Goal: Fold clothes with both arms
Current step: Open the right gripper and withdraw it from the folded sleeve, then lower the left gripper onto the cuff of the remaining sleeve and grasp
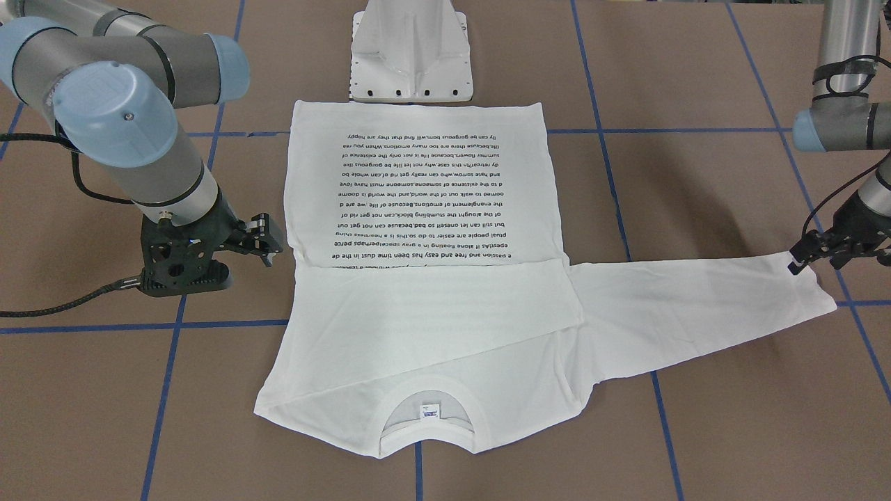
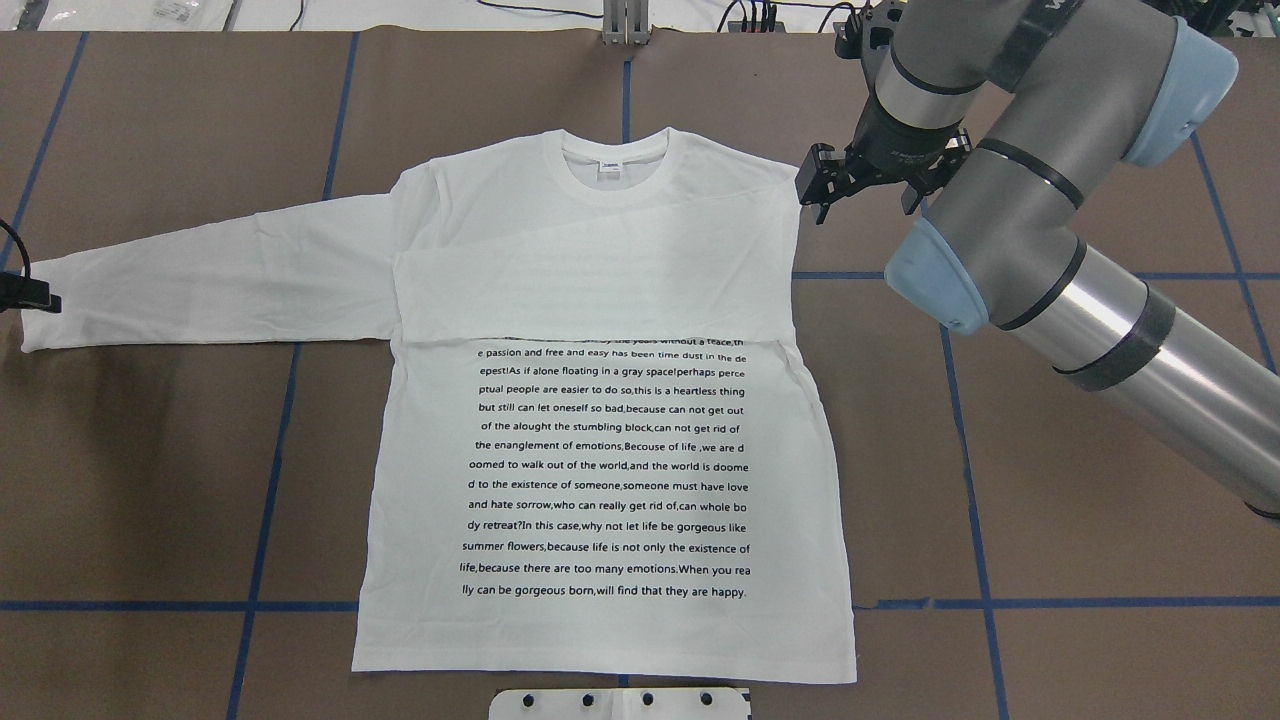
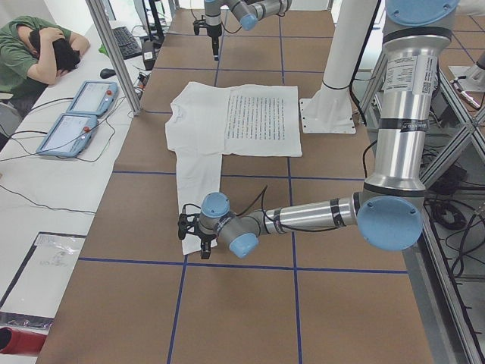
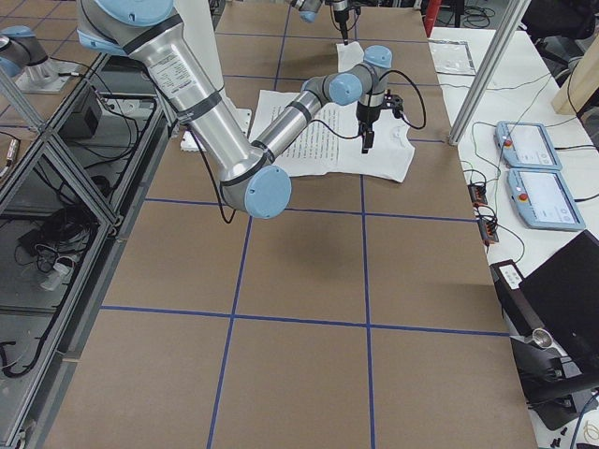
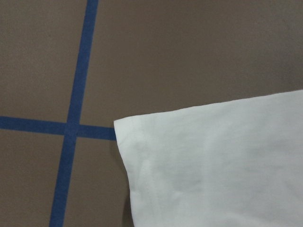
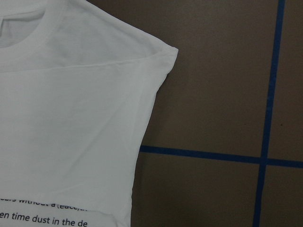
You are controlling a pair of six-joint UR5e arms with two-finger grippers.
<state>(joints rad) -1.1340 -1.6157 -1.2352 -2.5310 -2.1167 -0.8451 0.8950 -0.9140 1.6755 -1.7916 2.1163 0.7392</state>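
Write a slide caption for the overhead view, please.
White long-sleeved T-shirt flat on the table, one sleeve folded across its chest, the other reaching the left gripper; right gripper beside a shoulder.

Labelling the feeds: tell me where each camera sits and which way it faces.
Front: across the table, facing the robot; shirt, white base, right arm, left arm.
Overhead: behind the robot, looking forward and down; right arm, left gripper at the edge.
Left side: table's left end, looking along it; left arm near.
Right side: opposite end; right arm near.
Left wrist: down on the sleeve end; no fingers.
Right wrist: down on the shoulder; no fingers.
Shared: front and overhead both show the whole shirt, from opposite sides.
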